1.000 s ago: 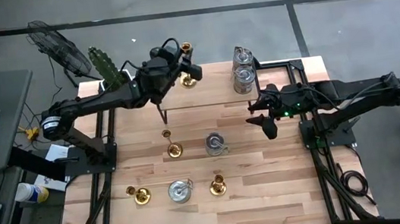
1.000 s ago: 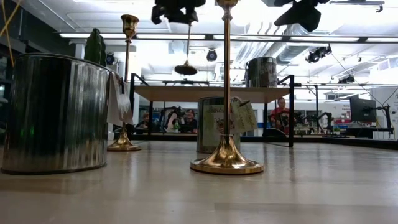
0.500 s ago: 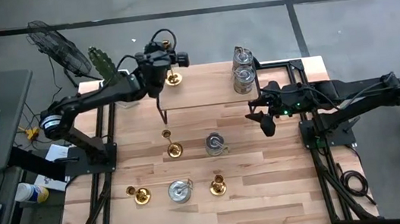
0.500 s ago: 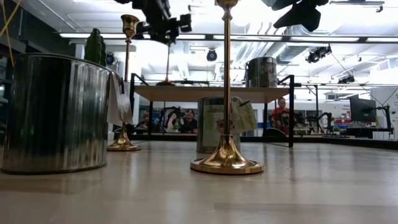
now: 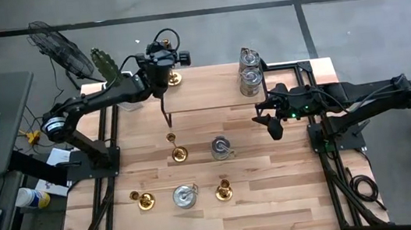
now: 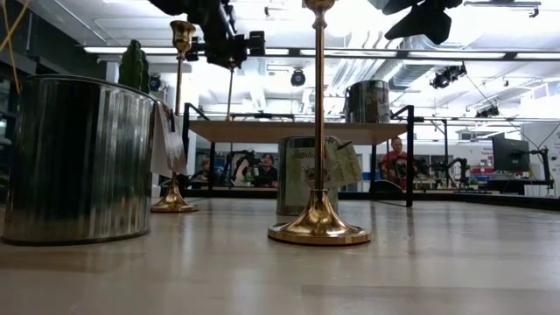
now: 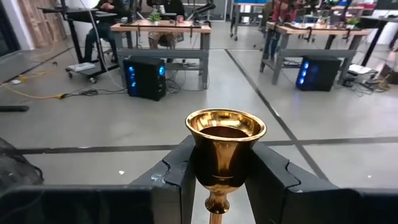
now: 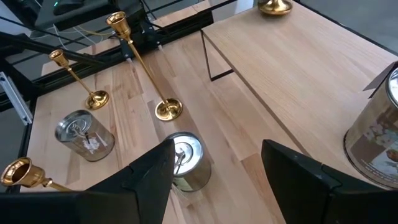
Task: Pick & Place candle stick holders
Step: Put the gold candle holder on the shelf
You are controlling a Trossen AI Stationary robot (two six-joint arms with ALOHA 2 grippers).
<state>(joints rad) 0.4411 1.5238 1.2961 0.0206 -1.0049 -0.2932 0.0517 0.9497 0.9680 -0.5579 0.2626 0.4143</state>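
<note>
Two arms work over a wooden surface (image 5: 278, 192). We see the left gripper (image 5: 165, 59) at the far edge, near the left corner, fingers (image 7: 181, 180) clamped on the cup of an upright gold candlestick (image 7: 225, 146), probably to set it on the raised shelf (image 5: 210, 91) there. Three more gold candlesticks (image 5: 178, 151) and two silver cans (image 5: 221, 147) stand toward the near edge. The right gripper (image 5: 274, 126) waits by the right edge, fingers apart and empty.
</note>
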